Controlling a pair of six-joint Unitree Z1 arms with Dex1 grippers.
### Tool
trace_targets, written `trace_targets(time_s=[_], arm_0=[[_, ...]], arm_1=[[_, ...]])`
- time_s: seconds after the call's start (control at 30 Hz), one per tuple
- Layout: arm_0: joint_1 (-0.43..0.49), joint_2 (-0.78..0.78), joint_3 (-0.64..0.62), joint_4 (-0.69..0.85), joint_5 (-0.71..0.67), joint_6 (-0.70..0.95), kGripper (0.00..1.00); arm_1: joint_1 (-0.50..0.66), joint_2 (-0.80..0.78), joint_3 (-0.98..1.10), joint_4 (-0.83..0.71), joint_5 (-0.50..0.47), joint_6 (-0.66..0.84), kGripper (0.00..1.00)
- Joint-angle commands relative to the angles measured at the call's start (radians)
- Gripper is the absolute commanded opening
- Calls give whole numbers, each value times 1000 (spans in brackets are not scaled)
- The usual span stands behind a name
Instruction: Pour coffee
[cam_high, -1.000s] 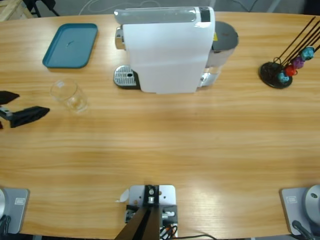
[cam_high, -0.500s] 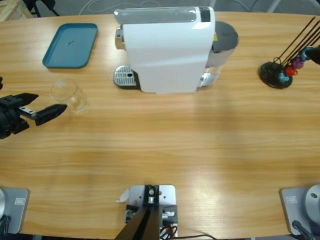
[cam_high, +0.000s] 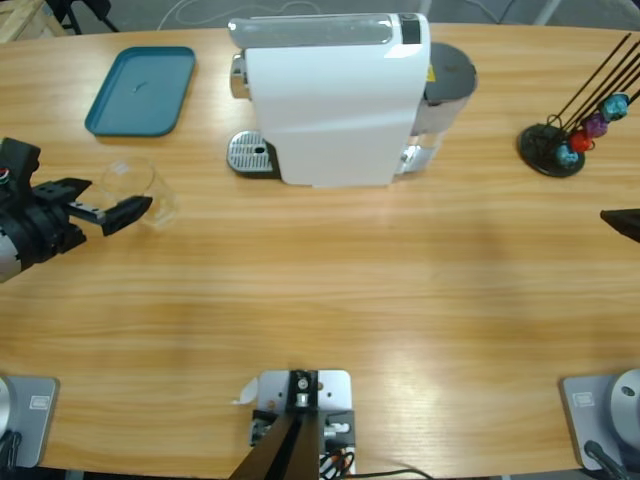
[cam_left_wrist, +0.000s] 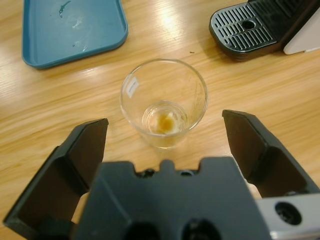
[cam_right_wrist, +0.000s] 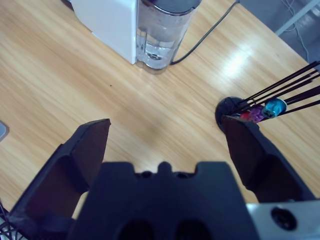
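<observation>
Wooden table (cam_high: 330, 300) bears tray (cam_high: 140, 90), glass (cam_high: 140, 190), machine (cam_high: 330, 95), capsule stand (cam_high: 550, 150).

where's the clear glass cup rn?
High view: the clear glass cup stands at the table's left, below the teal plastic tray, left of the metal drip grate, before the open left gripper.

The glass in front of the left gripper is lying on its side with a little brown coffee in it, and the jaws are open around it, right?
Not quite. The glass stands upright on the table, its mouth facing up, as the left wrist view shows. The rest holds: a little brown coffee sits at its bottom, and the left gripper has its jaws open either side of it.
</observation>
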Motion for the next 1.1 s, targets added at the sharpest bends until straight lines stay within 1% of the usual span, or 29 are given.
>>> trace_targets(time_s=[0.03,0.23,0.57,0.7,0.8,1.0,1.07,1.1], arm_0=[[-7,98,50,-104,56,-16,996],[-7,124,48,-119,86,-17,996],[-6,228,51,-225,90,-19,996],[-6,258,54,-235,178,-87,996],[-6,264,54,-235,205,-89,989],[-6,265,56,-251,206,-69,553],[-6,268,52,-264,203,-50,463],[-6,273,45,-271,203,-27,263]], arm_1=[[12,9,35,13,-19,-15,1000],[12,18,33,13,-28,-15,1000],[12,31,33,12,-39,-15,1000],[12,31,33,12,-39,-15,1000],[12,27,33,12,-39,-17,1000],[12,27,35,10,-37,-18,1000],[12,25,35,10,-38,-18,1000],[12,24,36,9,-39,-18,1000]])
